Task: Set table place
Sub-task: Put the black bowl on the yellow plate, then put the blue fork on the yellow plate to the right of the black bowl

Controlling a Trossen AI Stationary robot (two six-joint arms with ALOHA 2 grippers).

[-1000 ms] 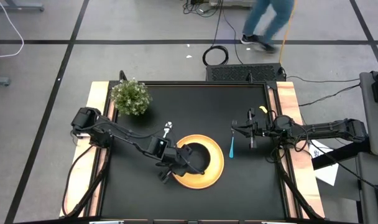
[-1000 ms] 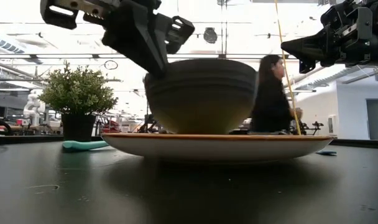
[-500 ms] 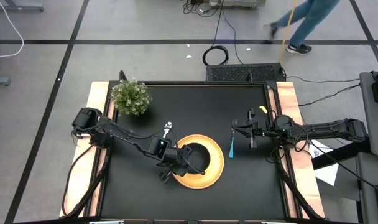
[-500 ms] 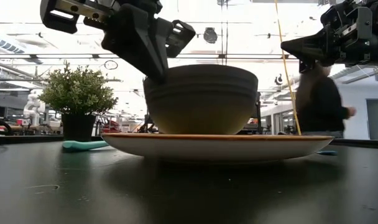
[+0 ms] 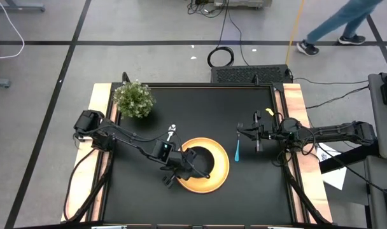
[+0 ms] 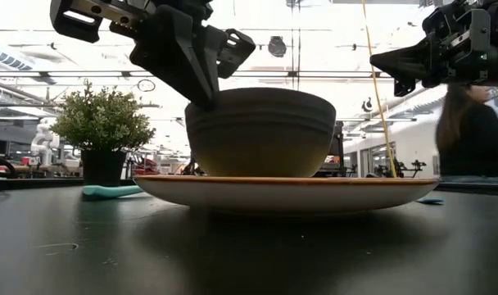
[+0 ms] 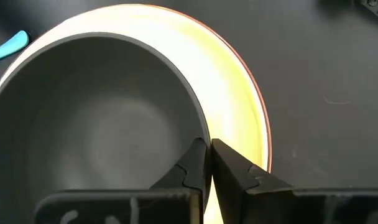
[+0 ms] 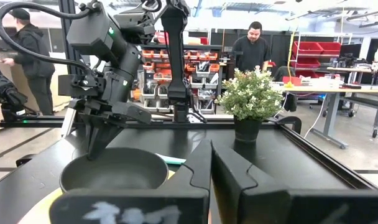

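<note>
The left end effector [image 7: 207, 163] is closed on the rim of the black bowl [image 7: 102, 118], one finger inside and one outside. The bowl sits on the yellow plate [image 5: 220, 166] near the middle of the table [image 5: 200, 102]. The right end effector [image 5: 242, 133] hovers with fingers together beside a teal-handled utensil [image 5: 237, 151], holding nothing.
</note>
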